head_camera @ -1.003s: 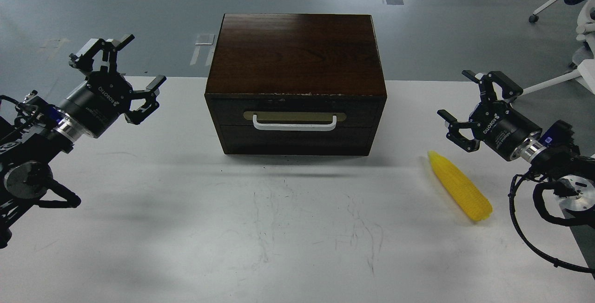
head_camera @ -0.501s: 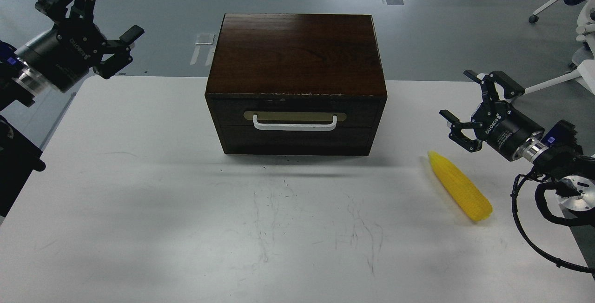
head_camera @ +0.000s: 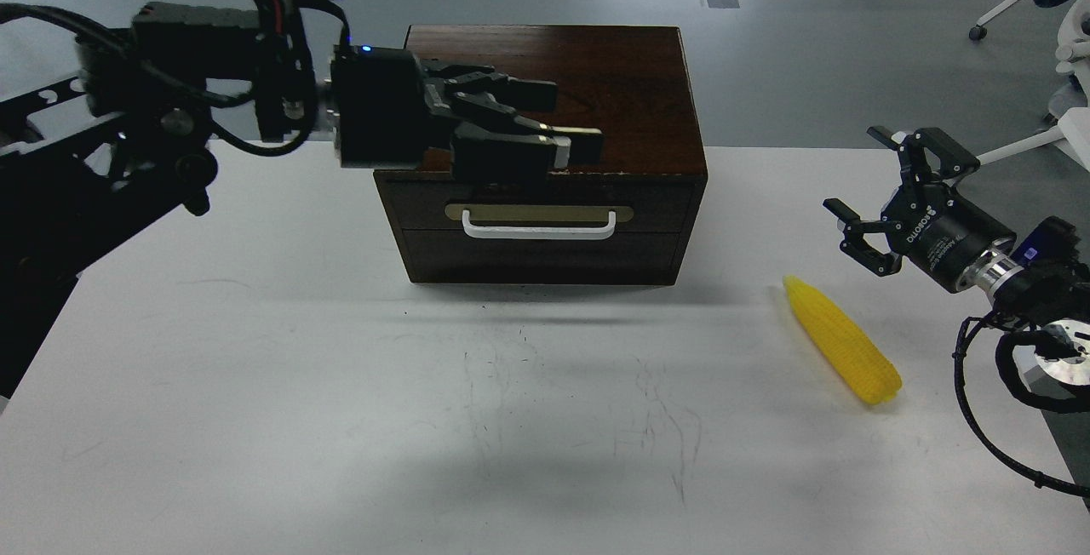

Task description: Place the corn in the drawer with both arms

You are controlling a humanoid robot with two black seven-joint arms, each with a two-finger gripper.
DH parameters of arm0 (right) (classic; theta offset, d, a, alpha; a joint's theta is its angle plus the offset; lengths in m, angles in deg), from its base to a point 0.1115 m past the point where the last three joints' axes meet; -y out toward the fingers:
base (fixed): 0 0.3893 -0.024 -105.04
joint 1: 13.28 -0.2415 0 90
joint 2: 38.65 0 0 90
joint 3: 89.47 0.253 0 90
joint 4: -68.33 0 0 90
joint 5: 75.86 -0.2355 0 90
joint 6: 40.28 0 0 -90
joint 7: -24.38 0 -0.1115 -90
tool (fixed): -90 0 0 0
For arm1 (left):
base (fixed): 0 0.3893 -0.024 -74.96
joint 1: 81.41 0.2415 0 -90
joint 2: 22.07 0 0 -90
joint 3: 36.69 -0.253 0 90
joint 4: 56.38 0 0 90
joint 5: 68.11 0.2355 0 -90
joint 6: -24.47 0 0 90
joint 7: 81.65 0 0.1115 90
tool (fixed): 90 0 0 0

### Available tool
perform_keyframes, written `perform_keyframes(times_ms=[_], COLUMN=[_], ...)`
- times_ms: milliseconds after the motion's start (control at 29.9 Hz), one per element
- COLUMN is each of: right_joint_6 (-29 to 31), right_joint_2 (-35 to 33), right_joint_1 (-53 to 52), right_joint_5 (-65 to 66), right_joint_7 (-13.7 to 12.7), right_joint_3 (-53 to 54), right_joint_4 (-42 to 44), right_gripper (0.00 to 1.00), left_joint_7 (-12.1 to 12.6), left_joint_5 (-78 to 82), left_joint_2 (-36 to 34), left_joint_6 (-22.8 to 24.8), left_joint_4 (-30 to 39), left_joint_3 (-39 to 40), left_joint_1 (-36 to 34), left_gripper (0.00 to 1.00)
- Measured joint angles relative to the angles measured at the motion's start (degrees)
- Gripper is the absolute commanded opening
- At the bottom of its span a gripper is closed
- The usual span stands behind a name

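Observation:
The yellow corn (head_camera: 843,340) lies on the white table (head_camera: 341,385) at the right, its tip pointing toward the cabinet. The dark brown drawer (head_camera: 656,213) is shut in the cabinet (head_camera: 622,78), with its white bar handle (head_camera: 538,229) facing me. My left gripper (head_camera: 579,121) reaches in from the left over the cabinet's front top edge, just above the handle, with its fingers apart and empty. My right gripper (head_camera: 860,172) is open and empty, hovering above the table just up and right of the corn.
The cabinet stands at the table's far middle. Beyond the table is grey floor, with white chair legs (head_camera: 1022,146) at the far right. My left arm's thick links (head_camera: 102,163) hang over the table's left side.
My left arm has swung from the far left, up and across to the cabinet's front top edge. My right gripper has drifted slightly right. The corn and drawer have not moved.

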Motion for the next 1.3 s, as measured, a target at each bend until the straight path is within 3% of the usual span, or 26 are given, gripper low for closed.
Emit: perform_keyframes(times_ms=[167,401,902,1303], right_joint_6=[-0.08,-0.08,-0.02,0.01], right_joint_2=[0.00,0.09,0.10,0.04], right_joint_1=[0.01,0.01,0.01,0.16], right_joint_5=[0.02,0.02,0.01,0.02], right_joint_7=[0.00,0.00,0.00,0.00], right_joint_3=[-0.01,-0.02,0.16,-0.02], right_joint_4=[0.27,0.34,0.79,0.81], right_gripper=[0.99,0.99,0.99,0.99], left_joint_7=[-0.02,0.03,0.03,0.03], left_joint_5=[11.56,22.17,27.64,27.65], left_joint_2=[5.40,11.52,13.82,14.75], left_joint_6=[0.00,-0.01,-0.01,-0.01], left_joint_4=[-1.65,-7.23,-12.65,-15.05], left_joint_3=[-13.41,-21.90,-28.13,-28.67], left_joint_1=[-9.31,-13.58,-13.37,-13.09], left_gripper=[0.98,0.98,0.98,0.98])
